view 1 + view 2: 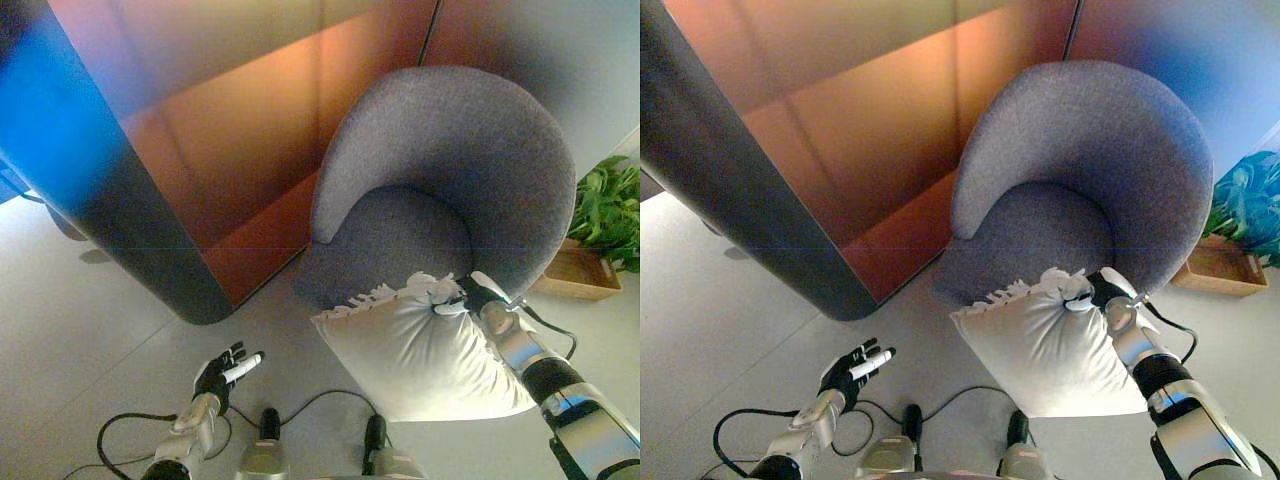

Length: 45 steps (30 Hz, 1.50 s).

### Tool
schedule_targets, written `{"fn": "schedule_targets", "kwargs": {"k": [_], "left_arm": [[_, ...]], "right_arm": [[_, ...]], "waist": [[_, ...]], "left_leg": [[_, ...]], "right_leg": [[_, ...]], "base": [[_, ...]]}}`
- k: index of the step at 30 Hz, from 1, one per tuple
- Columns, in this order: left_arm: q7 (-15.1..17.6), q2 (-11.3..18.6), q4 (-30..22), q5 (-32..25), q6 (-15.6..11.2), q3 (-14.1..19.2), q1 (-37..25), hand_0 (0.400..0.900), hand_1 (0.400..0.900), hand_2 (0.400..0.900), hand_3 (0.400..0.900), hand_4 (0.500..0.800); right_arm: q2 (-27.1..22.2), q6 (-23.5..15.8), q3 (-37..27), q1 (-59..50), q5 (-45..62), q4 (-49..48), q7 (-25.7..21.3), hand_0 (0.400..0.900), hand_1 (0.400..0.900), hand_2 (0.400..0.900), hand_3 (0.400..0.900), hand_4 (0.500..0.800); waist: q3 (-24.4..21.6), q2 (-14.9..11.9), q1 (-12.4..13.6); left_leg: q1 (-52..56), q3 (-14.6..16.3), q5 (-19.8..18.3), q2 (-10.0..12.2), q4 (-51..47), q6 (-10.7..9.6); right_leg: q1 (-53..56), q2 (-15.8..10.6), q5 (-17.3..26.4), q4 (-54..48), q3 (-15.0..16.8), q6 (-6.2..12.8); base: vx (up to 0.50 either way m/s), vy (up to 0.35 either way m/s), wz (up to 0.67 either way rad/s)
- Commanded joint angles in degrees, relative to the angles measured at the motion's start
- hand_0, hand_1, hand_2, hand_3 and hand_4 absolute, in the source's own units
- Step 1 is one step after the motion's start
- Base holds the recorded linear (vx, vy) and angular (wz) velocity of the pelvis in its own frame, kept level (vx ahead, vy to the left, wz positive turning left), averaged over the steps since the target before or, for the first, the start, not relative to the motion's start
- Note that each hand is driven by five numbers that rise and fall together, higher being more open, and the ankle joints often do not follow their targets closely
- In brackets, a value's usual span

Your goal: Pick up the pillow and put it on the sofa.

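Pillow placement comes down to the sofa (pixel 430 190), a round grey tub chair with a high curved back, standing against a reddish-brown wall panel (pixel 230 150). Its seat is bare and lies just beyond the load, so the carry looks nearly done. The white pillow (pixel 415 350) hangs in the air in front of the seat's front edge, its frilled upper corner close to the cushion while its body droops toward the floor (pixel 90 330). To finish well, I judge the arm should lift and reach forward until most of the pillow is over the seat before letting go; released here, it would likely slide off the front. The right hand (pixel 468 295) pinches that bunched upper corner. The left hand (pixel 222 375) hovers low beside the floor, fingers relaxed, holding nothing.
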Motion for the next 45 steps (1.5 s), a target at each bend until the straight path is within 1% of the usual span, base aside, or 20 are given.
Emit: {"fn": "schedule_targets", "kwargs": {"k": [1, 3, 6, 9, 14, 16, 19, 22, 25, 28, 31, 32, 33, 34, 35, 38, 40, 45], "left_arm": [[-1.8, 0.6, 2.7, 2.6, -2.7, -1.5, -0.7, 0.9, 0.9, 0.9, 0.9, 0.8], [-1.9, 0.5, 2.5, 2.9, -2.6, -1.7, -0.3, 0.9, 0.9, 0.9, 0.9, 0.8], [-2.2, 0.9, 3.0, 2.9, -3.0, -2.3, 0.1, 0.9, 0.9, 0.9, 0.9, 0.8], [-2.4, 1.3, 2.4, 3.2, -3.0, -2.6, 1.2, 0.9, 0.9, 0.9, 0.9, 0.8], [-3.6, 2.1, 3.1, 3.9, -4.1, -3.0, 3.0, 0.9, 0.9, 0.9, 0.9, 0.8], [-3.9, 2.3, 3.4, 4.2, -4.2, -3.3, 3.5, 0.9, 0.9, 0.9, 0.9, 0.8], [-4.5, 2.7, 3.0, 5.0, -4.6, -4.0, 4.1, 0.9, 0.9, 0.9, 0.9, 0.8], [-4.9, 3.6, 1.0, 4.3, -5.1, -5.3, 3.7, 0.9, 0.9, 0.9, 0.9, 0.8], [-5.7, 5.0, -0.8, 1.7, -6.4, -6.7, 0.2, 0.9, 0.9, 0.9, 0.9, 0.8], [-5.6, 5.9, -3.4, -0.5, -7.2, -7.6, -2.7, 0.9, 0.9, 0.9, 0.9, 0.8], [-5.1, 6.4, -6.1, -2.1, -8.0, -8.7, -4.0, 0.9, 0.9, 0.9, 0.9, 0.8], [-4.8, 6.5, -6.9, -2.4, -8.1, -8.9, -4.4, 0.9, 0.9, 0.9, 0.9, 0.8], [-4.4, 6.5, -7.5, -2.9, -8.4, -9.3, -4.9, 0.9, 0.9, 0.9, 0.9, 0.8], [-3.9, 6.4, -8.1, -3.5, -8.8, -9.8, -5.3, 0.9, 0.9, 0.9, 0.9, 0.8], [-3.7, 6.3, -8.6, -4.0, -9.2, -10.0, -5.5, 0.9, 0.9, 0.9, 0.9, 0.8], [-3.3, 6.6, -9.7, -5.7, -10.0, -10.8, -6.2, 0.9, 0.9, 0.9, 0.9, 0.8], [-2.7, 6.7, -10.7, -5.9, -9.7, -10.8, -6.3, 0.9, 0.9, 0.9, 0.9, 0.8], [-2.3, 7.3, -11.2, -6.5, -9.4, -9.9, -5.2, 0.9, 0.9, 0.9, 0.9, 0.8]], "right_arm": [[-11.0, -2.7, -1.7, -11.8, -4.2, -2.1, -2.8, 0.4, 0.4, 0.4, 0.4, 0.5], [-12.0, -2.4, -1.2, -14.2, -3.5, -1.1, -2.4, 0.4, 0.4, 0.4, 0.4, 0.5], [-13.8, -3.3, 0.0, -18.7, -3.1, 1.8, -2.0, 0.4, 0.4, 0.4, 0.4, 0.5], [-15.6, -4.0, 1.1, -22.6, -1.7, 4.8, -1.4, 0.4, 0.4, 0.4, 0.4, 0.5], [-18.4, -4.6, 4.1, -29.1, -0.3, 10.0, 0.7, 0.4, 0.4, 0.4, 0.4, 0.5], [-18.8, -4.6, 5.2, -31.4, -0.4, 12.1, 0.9, 0.4, 0.4, 0.4, 0.4, 0.5], [-18.9, -3.4, 6.6, -33.9, -0.6, 14.9, 1.5, 0.4, 0.4, 0.4, 0.4, 0.5], [-18.4, -2.1, 7.9, -36.3, -1.0, 17.6, 0.0, 0.4, 0.4, 0.4, 0.4, 0.5], [-17.6, -1.4, 10.0, -41.1, 0.5, 20.6, -3.6, 0.4, 0.4, 0.4, 0.4, 0.5], [-17.4, -1.0, 12.6, -44.7, 2.5, 21.6, -6.5, 0.4, 0.4, 0.4, 0.4, 0.5], [-17.4, 0.6, 14.4, -46.6, 2.2, 21.6, -7.6, 0.4, 0.4, 0.4, 0.4, 0.5], [-17.4, 1.3, 15.1, -47.3, 2.2, 21.7, -7.9, 0.482, 0.482, 0.482, 0.482, 0.549], [-17.4, 2.0, 15.9, -48.1, 2.5, 22.2, -8.6, 0.539, 0.539, 0.539, 0.539, 0.584], [-17.4, 2.5, 16.6, -48.9, 3.8, 22.9, -10.1, 0.8, 0.8, 0.8, 0.8, 0.74], [-17.2, 2.9, 16.6, -49.5, 4.3, 23.6, -11.2, 0.9, 0.9, 0.9, 0.9, 0.8], [-17.3, 3.1, 17.0, -51.4, 3.7, 24.7, -12.2, 0.9, 0.9, 0.9, 0.9, 0.8], [-17.3, 2.8, 17.3, -51.9, 3.7, 25.4, -13.3, 0.9, 0.9, 0.9, 0.9, 0.8], [-18.0, 2.5, 16.7, -50.8, 2.5, 25.2, -13.5, 0.9, 0.9, 0.9, 0.9, 0.8]], "waist": [[-9.2, -0.8, 1.0], [-9.7, -0.9, 1.4], [-10.2, -1.2, 2.1], [-10.6, -1.4, 2.8], [-11.3, -1.6, 4.1], [-11.4, -1.7, 4.6], [-11.3, -1.7, 5.3], [-10.2, -1.3, 6.2], [-6.8, -0.6, 7.2], [-3.5, 0.2, 7.4], [-1.3, 0.9, 7.4], [-0.8, 1.1, 7.5], [-0.2, 1.3, 7.5], [0.2, 1.7, 7.4], [0.6, 2.0, 7.4], [1.6, 2.9, 7.4], [1.9, 3.0, 7.4], [0.8, 2.5, 7.3]], "left_leg": [[0.3, -2.9, -2.8, 2.7, 3.0, -1.5], [0.6, -3.0, -2.8, 2.8, 2.7, -1.5], [0.8, -3.3, -2.7, 2.9, 2.3, -1.5], [1.0, -3.6, -2.4, 3.0, 1.7, -1.6], [0.9, -4.5, -2.0, 3.0, 1.2, -1.7], [0.9, -4.7, -1.9, 3.0, 1.1, -1.8], [0.4, -5.3, -1.6, 3.1, 0.8, -1.9], [-1.0, -6.3, -1.1, 3.4, 0.7, -2.2], [-4.3, -7.5, -0.5, 3.6, 0.8, -2.3], [-7.3, -8.4, 0.0, 3.7, 0.7, -2.2], [-9.7, -8.9, 0.5, 3.7, 0.7, -2.2], [-10.4, -8.9, 0.7, 3.7, 0.6, -2.2], [-11.0, -9.1, 0.9, 3.6, 0.6, -2.1], [-11.7, -9.1, 1.1, 3.5, 0.6, -2.1], [-12.3, -9.1, 1.3, 3.5, 0.6, -2.0], [-13.7, -9.2, 1.9, 3.2, 0.4, -2.0], [-14.1, -9.1, 2.0, 2.9, 0.4, -1.9], [-13.2, -8.3, 1.8, 2.6, 0.3, -1.9]], "right_leg": [[0.6, -3.7, -1.3, 4.3, -1.1, 4.93], [0.9, -3.7, -1.2, 4.1, -1.3, 4.97], [1.2, -3.6, -1.2, 3.8, -1.7, 5.05], [1.6, -3.5, -1.2, 3.5, -2.2, 5.05], [2.1, -3.4, -1.3, 3.2, -2.8, 4.93], [2.2, -3.3, -1.3, 3.1, -3.2, 4.93], [2.0, -3.2, -1.3, 2.9, -3.6, 4.9], [1.0, -3.1, -1.2, 2.9, -3.8, 4.81], [-2.0, -2.9, -0.8, 3.2, -3.9, 4.71], [-4.9, -2.4, -0.4, 3.0, -3.5, 4.48], [-7.1, -2.1, 0.0, 2.9, -3.0, 4.25], [-7.6, -2.0, 0.1, 2.8, -2.9, 4.18], [-8.2, -1.9, 0.2, 2.8, -2.9, 4.1], [-8.8, -1.8, 0.2, 2.8, -2.9, 4.0], [-9.4, -1.8, 0.2, 2.9, -2.9, 3.93], [-10.6, -1.9, 0.4, 3.1, -3.1, 3.86], [-11.1, -2.1, 0.4, 3.2, -3.2, 3.89], [-10.2, -2.6, 0.3, 3.2, -3.4, 4.09]], "base": [[0.06, 0.001, 0.02], [0.06, -0.003, 0.02], [0.06, -0.009, 0.04], [0.07, -0.009, 0.07], [0.08, -0.009, 0.08], [0.11, -0.029, 0.1], [0.09, -0.034, 0.13], [-0.01, -0.046, 0.12], [-0.26, -0.09, 0.06], [-0.3, -0.066, -0.02], [-0.19, -0.036, -0.02], [-0.18, -0.014, -0.02], [-0.14, 0.007, -0.02], [-0.13, 0.026, -0.01], [-0.11, 0.035, 0.0], [-0.1, 0.036, 0.03], [-0.05, 0.037, 0.01], [0.03, 0.024, -0.01]]}}
